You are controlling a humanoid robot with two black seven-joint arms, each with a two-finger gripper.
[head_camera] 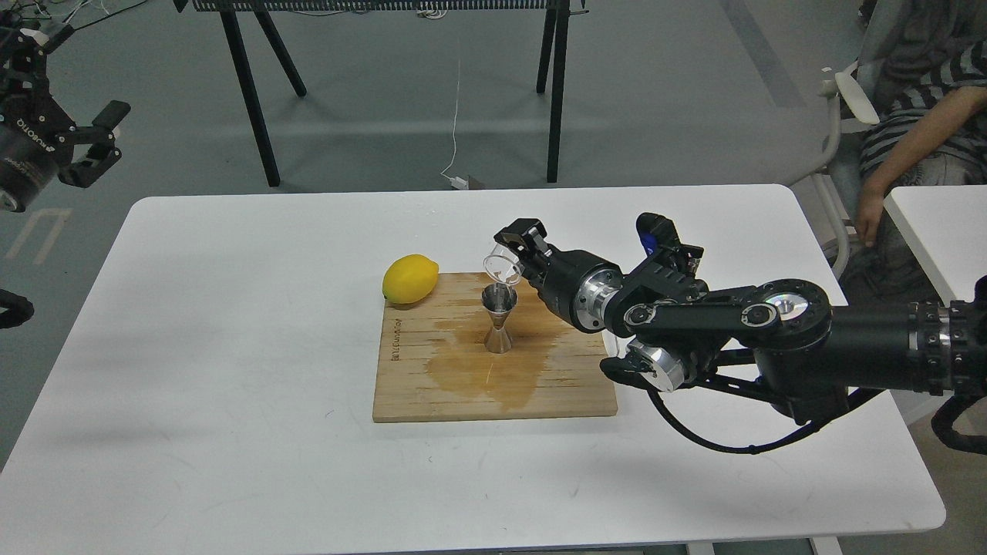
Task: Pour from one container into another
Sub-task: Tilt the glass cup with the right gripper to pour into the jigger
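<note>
Wet patch on the board (432, 385), jigger (499, 318) standing in it. Right gripper (518, 253) pinches the cup (503, 268), tipped just over the jigger, so mid-pour I'd say. Next: tilt gently, stay centered. Lemon (409, 278) behind; left gripper (96, 146) far off, fingers spread.

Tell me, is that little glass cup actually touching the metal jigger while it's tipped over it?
Cannot tell. In the head view the tilted glass cup, held by the right gripper, overlaps the rim of the steel jigger, so no gap or contact shows plainly.
</note>
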